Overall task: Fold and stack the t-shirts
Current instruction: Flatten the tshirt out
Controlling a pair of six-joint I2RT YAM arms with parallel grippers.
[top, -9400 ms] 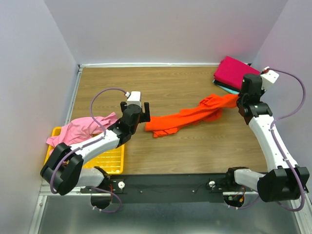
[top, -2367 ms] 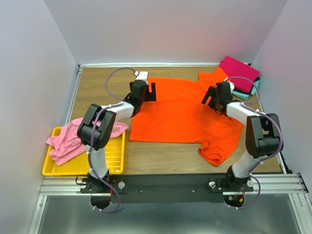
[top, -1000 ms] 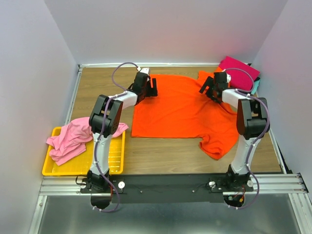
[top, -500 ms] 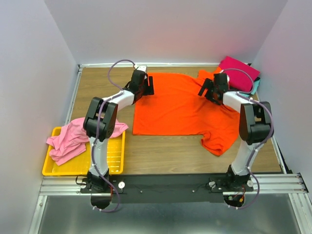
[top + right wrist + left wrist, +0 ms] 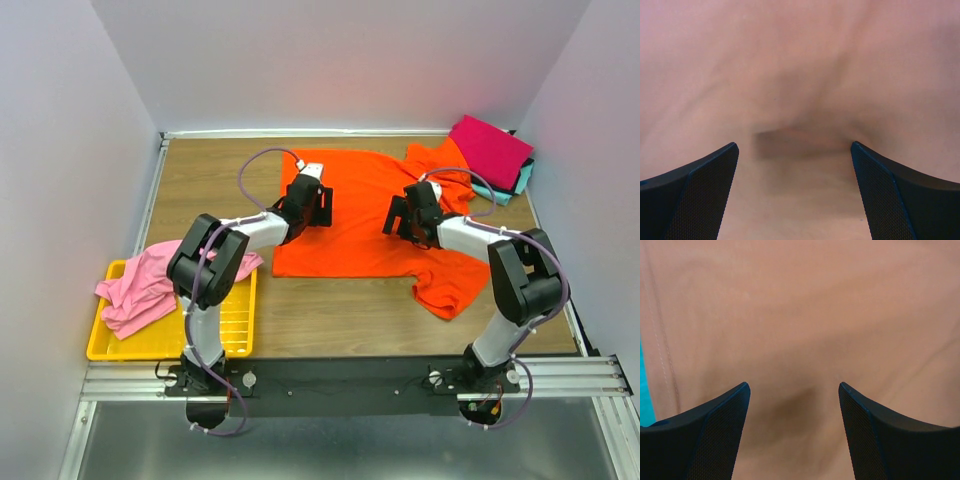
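Note:
The bright orange t-shirt (image 5: 357, 190) lies spread flat across the middle of the table, with one sleeve (image 5: 445, 290) bunched at the near right. My left gripper (image 5: 321, 206) hovers open over the shirt's left half. My right gripper (image 5: 397, 217) hovers open over its right half. In the left wrist view the left gripper (image 5: 793, 386) has only orange cloth (image 5: 800, 315) beneath it and nothing between the fingers. The right gripper (image 5: 794, 144) likewise stands wide above a soft crease in the cloth (image 5: 800, 60). A pink t-shirt (image 5: 140, 285) lies crumpled in the tray.
The yellow mesh tray (image 5: 228, 330) sits at the near left edge. A folded magenta shirt (image 5: 490, 150) tops a stack at the far right corner, with a teal edge (image 5: 511, 191) showing beneath it. Walls close in the left, back and right.
Both grippers have moved inward, over the shirt's body. The left jaws have narrowed slightly. The shirt lies much as before.

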